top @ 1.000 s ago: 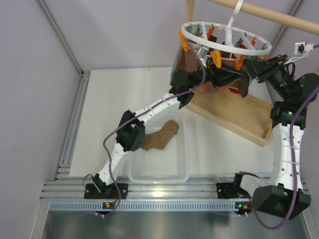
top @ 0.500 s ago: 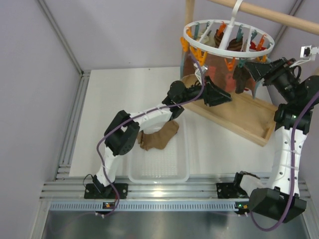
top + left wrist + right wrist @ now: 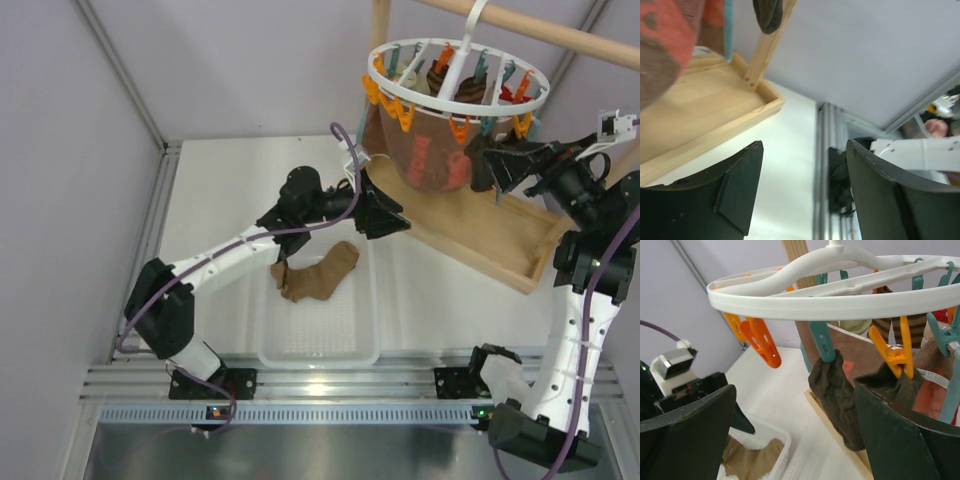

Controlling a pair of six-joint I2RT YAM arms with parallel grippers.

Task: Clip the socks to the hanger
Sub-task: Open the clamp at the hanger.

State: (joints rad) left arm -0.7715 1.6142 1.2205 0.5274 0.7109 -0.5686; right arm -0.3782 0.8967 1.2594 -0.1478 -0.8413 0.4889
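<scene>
White table [image 3: 220, 200] between pale grey panels [image 3: 90, 150] fills the scene, with a shallow plastic basket [image 3: 318, 357] near the arms' bases. The left gripper [image 3: 392, 217] hangs above the far right corner of that basket. Its wrist view shows its fingers [image 3: 735, 192] spread wide with nothing between them.

One tan sock [image 3: 322, 272] lies flat in the basket, below this gripper and back toward the left arm's own base. The sock's long axis runs on a slant, its cuff end nearer the base and its other end toward the gripper. The left arm is plainly the nearer one, so I judge that sock to be its next pick. It would need to drop and draw back, with the jaws turned across the sock's length.

The right gripper [image 3: 502, 165] is also wide open and holds nothing. It sits just beside and a little below the rim of the hanger [image 3: 450, 112]. Two dark socks [image 3: 837, 390] hang clipped straight ahead of it. A bare orange peg [image 3: 760, 342] dangles up and to its left, the likely home for the tan sock.
</scene>
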